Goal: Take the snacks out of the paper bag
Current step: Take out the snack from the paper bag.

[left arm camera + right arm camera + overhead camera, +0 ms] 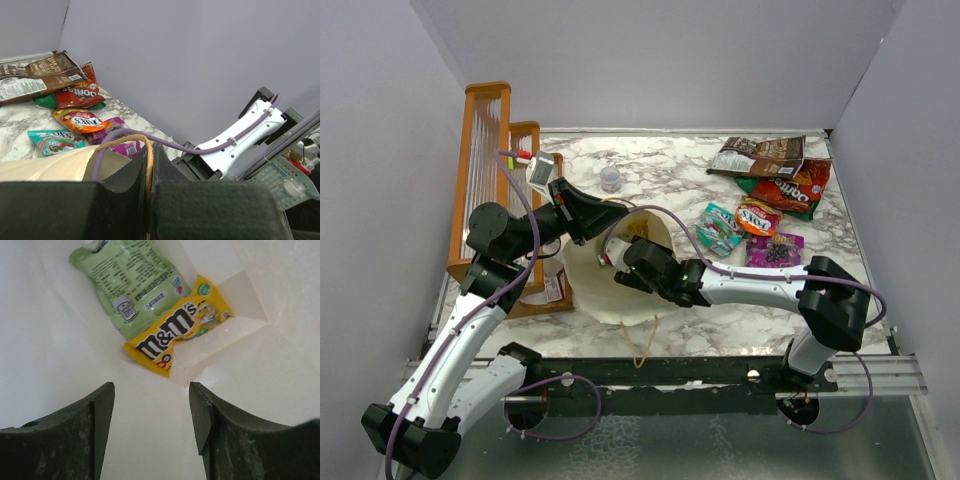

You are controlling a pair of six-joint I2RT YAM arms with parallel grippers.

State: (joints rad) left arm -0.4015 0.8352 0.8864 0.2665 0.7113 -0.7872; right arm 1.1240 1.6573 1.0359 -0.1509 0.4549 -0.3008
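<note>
The cream paper bag [605, 295] stands with its mouth facing up. My left gripper [151, 148] is shut on its tan loop handle [148, 167] and holds the rim up. My right gripper [151, 390] is open inside the bag with nothing between its fingers. Just beyond its tips, on the bag's bottom, lie a yellow candy pack [175, 332] and a pale green packet [130, 282]. Outside on the table lie a brown chip bag [760, 155], a red chip bag [792, 185], an orange packet [757, 215], a teal packet [718, 228] and a purple pouch [775, 250].
An orange-framed wooden rack [485, 170] stands at the left, close behind the left arm. A small clear cup [610, 178] sits on the marble behind the bag. Grey walls close in the back and both sides.
</note>
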